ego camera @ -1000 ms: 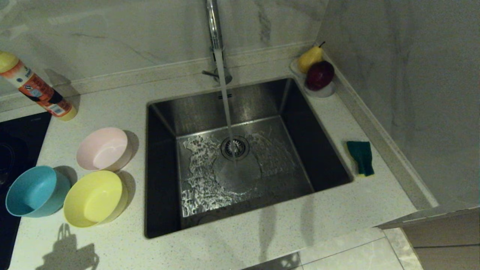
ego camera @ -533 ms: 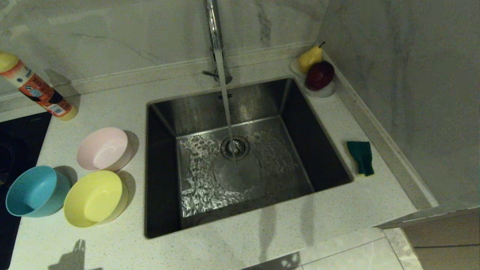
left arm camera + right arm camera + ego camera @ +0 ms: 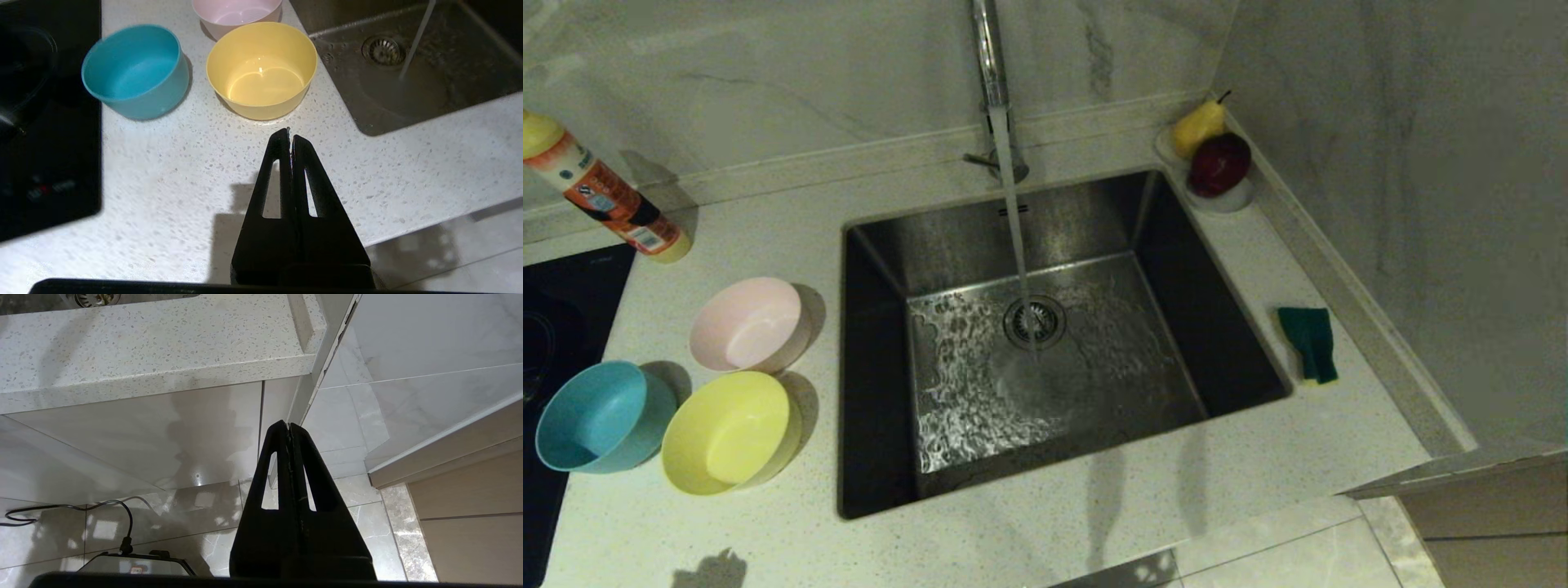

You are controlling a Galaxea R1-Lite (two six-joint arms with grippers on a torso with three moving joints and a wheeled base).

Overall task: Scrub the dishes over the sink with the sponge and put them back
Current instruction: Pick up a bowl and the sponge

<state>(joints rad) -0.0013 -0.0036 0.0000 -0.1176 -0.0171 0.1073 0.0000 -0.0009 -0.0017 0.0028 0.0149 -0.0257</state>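
Three bowls stand on the counter left of the sink (image 3: 874,237): pale pink (image 3: 747,324), teal blue (image 3: 600,416) and yellow (image 3: 727,433). The green and yellow sponge (image 3: 1309,343) lies on the counter right of the sink. Water runs from the tap (image 3: 988,57) onto the drain strainer (image 3: 1035,321). My left gripper (image 3: 289,136) is shut and empty, hovering over the counter's front part just short of the yellow bowl (image 3: 261,69); the teal bowl (image 3: 135,69) and pink bowl (image 3: 237,14) lie beyond. My right gripper (image 3: 288,426) is shut and empty, parked out past the counter's front edge. Neither gripper shows in the head view.
A detergent bottle (image 3: 600,192) stands upright at the back left. A black cooktop (image 3: 556,327) borders the counter's left end. A small white dish (image 3: 1229,200) with a pear (image 3: 1198,126) and a dark red fruit (image 3: 1218,163) sits in the back right corner by the wall.
The left arm's shadow on the front left counter has shrunk and slid toward the front edge. Bowls and sponge have not moved. The water keeps running.
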